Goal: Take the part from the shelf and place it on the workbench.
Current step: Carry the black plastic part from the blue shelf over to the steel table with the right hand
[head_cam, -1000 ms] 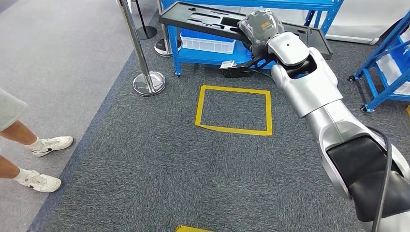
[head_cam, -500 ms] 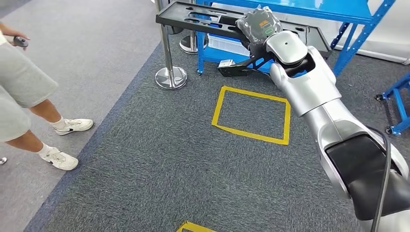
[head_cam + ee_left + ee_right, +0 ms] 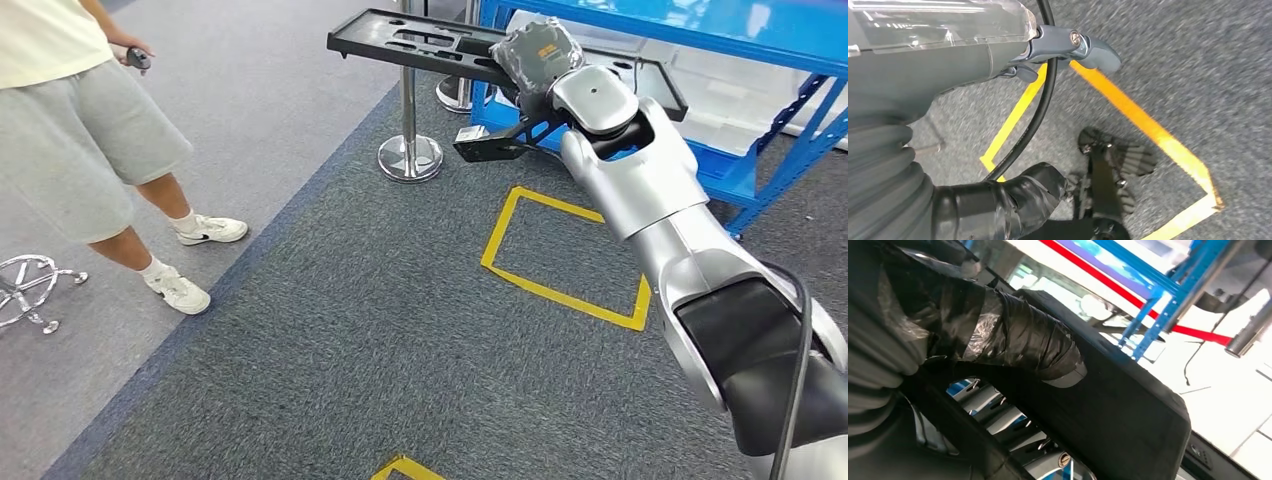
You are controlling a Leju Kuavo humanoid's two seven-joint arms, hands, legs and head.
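The part (image 3: 410, 38) is a long black moulded panel with cut-outs, held out level over the carpet in front of the blue shelf (image 3: 720, 30). My right hand (image 3: 540, 55), wrapped in grey and black covering, grips it near its middle, with the silver arm stretched forward. In the right wrist view the tape-wrapped thumb (image 3: 1018, 340) presses on the black part (image 3: 1128, 410). My left hand (image 3: 948, 55) hangs above the carpet with its thumb (image 3: 1088, 47) spread away and nothing in it.
A person (image 3: 90, 130) in grey shorts stands at the left, holding a small device. A chrome stanchion (image 3: 408, 150) stands by the shelf's corner. A yellow tape square (image 3: 560, 250) marks the carpet; a chair base (image 3: 25, 290) lies at the far left.
The whole picture has shifted right as the camera turned left: the person has come further into view and the shelf sits further right. My right hand keeps hold of the part.
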